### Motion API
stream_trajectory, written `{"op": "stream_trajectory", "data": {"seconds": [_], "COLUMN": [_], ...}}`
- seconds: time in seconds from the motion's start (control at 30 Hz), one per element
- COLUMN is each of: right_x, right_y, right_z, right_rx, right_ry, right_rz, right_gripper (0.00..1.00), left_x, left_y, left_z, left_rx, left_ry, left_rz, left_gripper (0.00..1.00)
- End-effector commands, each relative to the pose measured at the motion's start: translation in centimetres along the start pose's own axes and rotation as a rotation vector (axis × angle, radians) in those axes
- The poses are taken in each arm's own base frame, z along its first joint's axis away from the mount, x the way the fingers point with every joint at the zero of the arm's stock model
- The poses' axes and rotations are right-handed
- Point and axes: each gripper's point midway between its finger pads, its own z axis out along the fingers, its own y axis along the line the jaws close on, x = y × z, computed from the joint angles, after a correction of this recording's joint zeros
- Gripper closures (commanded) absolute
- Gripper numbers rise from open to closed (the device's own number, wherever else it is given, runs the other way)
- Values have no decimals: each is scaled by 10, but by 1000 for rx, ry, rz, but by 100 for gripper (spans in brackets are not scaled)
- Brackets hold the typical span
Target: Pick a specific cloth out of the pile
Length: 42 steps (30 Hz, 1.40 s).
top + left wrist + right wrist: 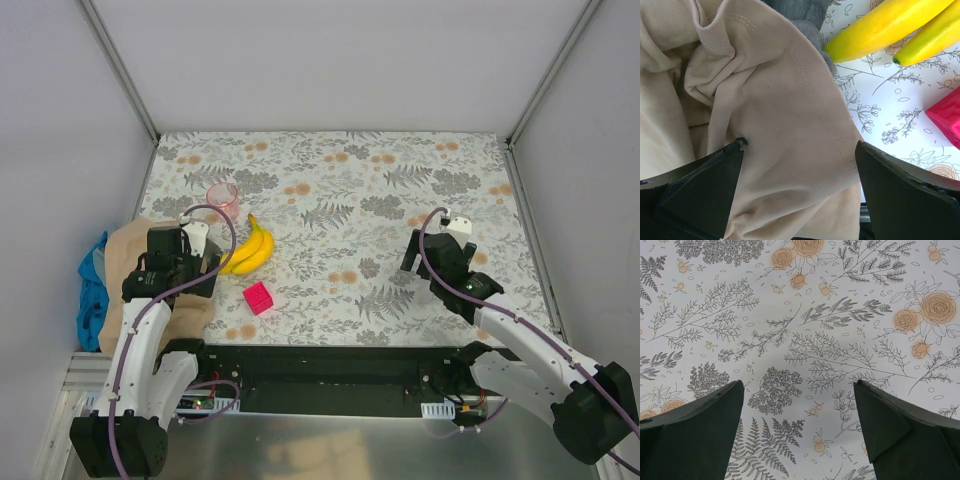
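Pile point(112, 262): heaped at the table's point(350, 190) eight o'clock edge, part of it spilling over the side.
Blue cloth point(92, 290): outermost piece, at nine o'clock of the heap, hanging off the table edge.
Tan cloth point(125, 240): lying on top, creased and folded, and it fills most of the left wrist view.
Grey-green cloth point(802, 12): just a sliver on show in the left wrist view, peeking out from under the tan edge at twelve o'clock, near the banana tips.
Left gripper point(800, 147): jaws spread wide with nothing between them, low over the tan cloth; whether it touches the fabric I can't tell.
Cup point(223, 200): pink, see-through, upright, at one o'clock of the left gripper.
Bananas point(252, 250): yellow bunch at three o'clock of the left gripper, just beside the pile.
Red block point(258, 297): near the bananas, at their six o'clock.
Right gripper point(799, 387): over at the table's four o'clock side, jaws wide apart and empty, above bare flowered tabletop.
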Motion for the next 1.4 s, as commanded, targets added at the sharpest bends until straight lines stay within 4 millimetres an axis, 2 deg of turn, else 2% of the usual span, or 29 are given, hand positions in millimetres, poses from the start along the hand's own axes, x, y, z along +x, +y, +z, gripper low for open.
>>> {"op": "stream_trajectory", "data": {"seconds": [0.0,0.07,0.13,0.2,0.3,0.37,0.43,0.5,0.53,0.57,0.67,0.7,0.77,0.83,0.97,1.03,1.13,1.2,1.23,1.3,1.37], "right_x": [-8,-7,-7,-6,-4,-6,-9,-15,-18,-23,-32,-32,-35,-35,-31,-27,-26,-23,-19,-16,-5], "right_y": [3,7,10,13,26,44,69,94,106,121,172,188,220,251,308,333,367,390,398,418,431], "right_z": [-1,-3,-4,-4,-4,-8,-14,-24,-29,-37,-60,-66,-81,-95,-127,-139,-159,-168,-171,-179,-175], "right_rx": [-19,-40,-54,-66,-116,-187,-282,-357,-383,-414,-532,-570,-653,-730,-887,-950,-1057,-1109,-1132,-1190,-1199], "right_ry": [-24,-6,7,17,42,73,108,106,95,79,74,83,91,105,139,154,186,208,226,260,302], "right_rz": [5,-10,-14,-15,16,53,71,42,6,-29,-119,-139,-160,-179,-219,-227,-217,-204,-200,-175,-160], "right_gripper": [1,1,1,1,1,1,1,1,1,1,1,1,0,1,1,1,1,1,0,1,1], "left_x": [-3,1,-1,4,35,53,59,57,55,52,33,20,-3,-34,-111,-142,-175,-187,-189,-186,-171], "left_y": [2,2,16,30,34,39,47,57,60,63,75,81,97,120,168,186,209,222,226,235,245], "left_z": [-15,-39,-59,-65,-46,-30,-16,-7,-4,-4,-11,-17,-32,-58,-136,-173,-208,-212,-207,-184,-149], "left_rx": [5,43,-15,-68,-63,-80,-116,-153,-161,-172,-214,-243,-311,-409,-617,-704,-829,-883,-891,-880,-846], "left_ry": [18,75,124,207,403,505,541,530,530,529,471,429,361,280,66,-27,-106,-117,-99,-46,38], "left_rz": [35,115,127,152,211,245,258,247,235,215,194,198,210,226,207,199,214,225,236,241,238], "left_gripper": [1,1,1,1,1,1,1,3,14,34,97,100,100,100,100,100,100,100,100,100,97]}}
